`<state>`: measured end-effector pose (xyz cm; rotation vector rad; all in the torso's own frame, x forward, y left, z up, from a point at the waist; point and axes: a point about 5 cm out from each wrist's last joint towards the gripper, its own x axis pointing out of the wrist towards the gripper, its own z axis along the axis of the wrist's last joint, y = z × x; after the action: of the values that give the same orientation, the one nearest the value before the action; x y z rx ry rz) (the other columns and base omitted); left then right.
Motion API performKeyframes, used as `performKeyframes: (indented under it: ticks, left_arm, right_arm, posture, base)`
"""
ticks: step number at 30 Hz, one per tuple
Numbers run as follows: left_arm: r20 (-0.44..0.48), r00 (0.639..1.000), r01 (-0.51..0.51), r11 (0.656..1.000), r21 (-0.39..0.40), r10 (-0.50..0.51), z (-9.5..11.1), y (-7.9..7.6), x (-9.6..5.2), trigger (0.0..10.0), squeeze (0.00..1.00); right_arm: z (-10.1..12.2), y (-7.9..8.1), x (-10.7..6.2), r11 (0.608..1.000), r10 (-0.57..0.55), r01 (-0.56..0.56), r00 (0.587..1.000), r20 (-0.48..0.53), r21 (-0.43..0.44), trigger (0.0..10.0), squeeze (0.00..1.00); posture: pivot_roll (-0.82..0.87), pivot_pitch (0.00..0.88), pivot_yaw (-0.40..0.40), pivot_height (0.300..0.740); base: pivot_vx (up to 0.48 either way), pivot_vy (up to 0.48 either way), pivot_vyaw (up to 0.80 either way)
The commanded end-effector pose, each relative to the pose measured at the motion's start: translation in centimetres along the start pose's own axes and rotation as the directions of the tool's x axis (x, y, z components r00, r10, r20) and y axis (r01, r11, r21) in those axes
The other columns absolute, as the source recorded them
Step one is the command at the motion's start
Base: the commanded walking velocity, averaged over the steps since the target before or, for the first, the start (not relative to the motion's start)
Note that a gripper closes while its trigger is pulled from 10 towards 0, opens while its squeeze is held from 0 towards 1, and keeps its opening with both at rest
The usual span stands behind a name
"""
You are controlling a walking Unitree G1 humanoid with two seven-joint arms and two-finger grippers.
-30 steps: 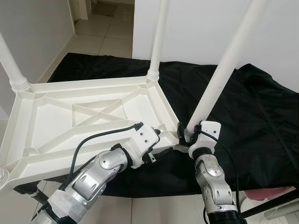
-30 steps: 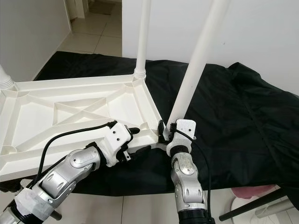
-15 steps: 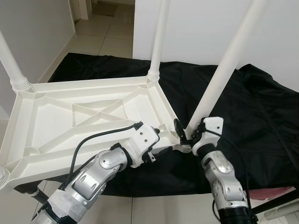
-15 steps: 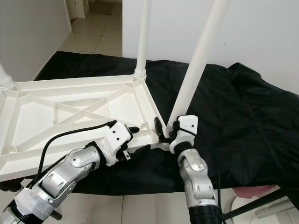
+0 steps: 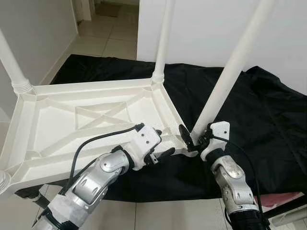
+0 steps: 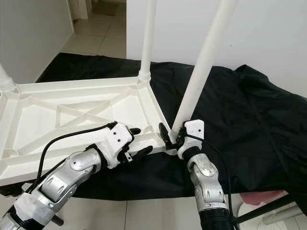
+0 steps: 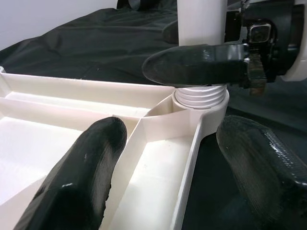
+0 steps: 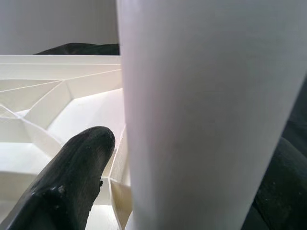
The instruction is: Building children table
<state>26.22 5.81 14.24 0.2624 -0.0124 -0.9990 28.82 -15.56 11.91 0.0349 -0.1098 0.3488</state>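
You're in a home here: pale tiled floor [image 5: 108,40], plain white walls [image 5: 206,28], a doorway [image 5: 103,7] opening to another room, black cloth [image 5: 268,115] spread out.

The upturned plastic table top [image 5: 72,120] is cream-white, its round legs [image 5: 235,67] too. It lies on a plain black cloth [image 5: 268,115] (floor tiles [image 5: 103,36] pale beige).

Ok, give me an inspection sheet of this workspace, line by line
Surface: black cloth over tiled floor.
Job's things: white tabletop upside down; leg at near corner.
Clutter: pink thing, low right.
Grippers: right gripper around the leg's base; left gripper open astride the tabletop's near rim.
Cables: black cable along left arm.
Surroundings: white walls, doorway behind.
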Motion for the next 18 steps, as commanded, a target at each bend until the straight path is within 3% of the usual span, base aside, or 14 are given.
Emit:
performKeyframes:
  ticks: [1, 14, 18]
  left_arm:
    - [-0.013, 0.998, 0.069, 0.998, -0.007, -0.069, -0.24, -0.21, -0.15, 10.0, 0.00]
    - [0.018, 0.997, 0.077, 0.997, -0.029, -0.076, 0.23, -0.14, -0.16, 10.0, 0.00]
    - [0.016, 0.997, 0.080, 0.996, -0.031, -0.080, 0.24, -0.26, -0.21, 10.0, 0.00]
  right_arm:
    - [-0.03, -0.45, -0.09, 1.000, 0.016, -0.016, 1.000, 0.004, -0.005, 10.0, 0.00]
    - [-0.08, -0.78, -0.03, 0.997, 0.078, -0.078, 0.997, 0.007, -0.029, 10.0, 0.00]
    - [-0.09, -0.65, 0.07, 0.989, 0.141, -0.141, 0.990, 0.001, -0.035, 10.0, 0.00]
  posture:
    - [0.02, 0.000, -0.084, 0.740]
    - [0.02, 0.000, -0.073, 0.740]
    - [0.02, 0.000, -0.075, 0.740]
  base:
    - [0.000, 0.000, 0.00]
    - [0.000, 0.000, 0.00]
    - [0.000, 0.000, 0.00]
